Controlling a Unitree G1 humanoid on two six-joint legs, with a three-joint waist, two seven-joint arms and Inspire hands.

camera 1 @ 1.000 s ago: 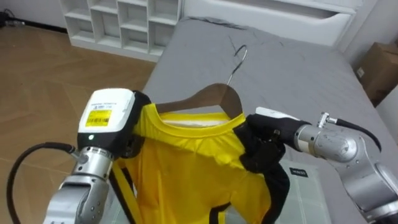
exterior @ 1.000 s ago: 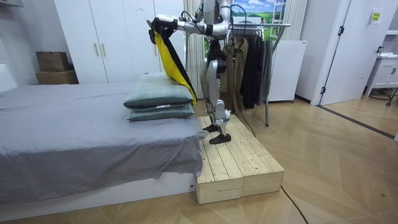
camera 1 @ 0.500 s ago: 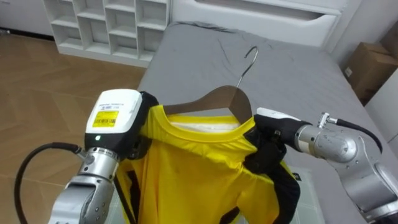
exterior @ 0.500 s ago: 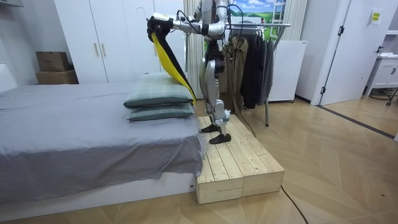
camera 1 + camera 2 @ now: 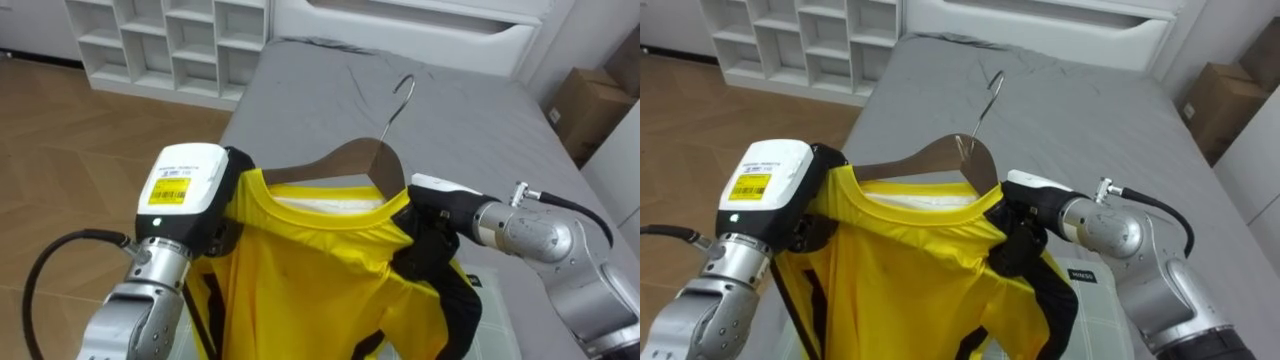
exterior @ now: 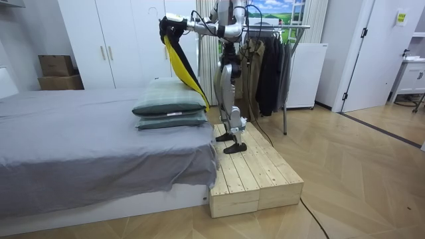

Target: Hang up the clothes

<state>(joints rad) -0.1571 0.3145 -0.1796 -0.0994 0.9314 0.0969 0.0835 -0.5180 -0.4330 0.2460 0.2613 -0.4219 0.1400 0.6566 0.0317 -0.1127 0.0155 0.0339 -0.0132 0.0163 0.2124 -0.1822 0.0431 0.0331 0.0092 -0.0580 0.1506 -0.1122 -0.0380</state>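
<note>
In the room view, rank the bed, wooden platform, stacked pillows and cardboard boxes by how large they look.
1. bed
2. wooden platform
3. stacked pillows
4. cardboard boxes, though they sit farther from the camera, so their true size against the pillows is unsure.

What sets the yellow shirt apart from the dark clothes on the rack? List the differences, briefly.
Colour: the yellow shirt is bright, with black trim; the dark clothes are blackish. Support: the yellow shirt is held up between the left hand and right hand, its hanger hook free; the dark clothes hang from the rack. Place: the shirt is over the bed, the dark clothes behind the robot. Only the dark clothes hang straight down.
</note>
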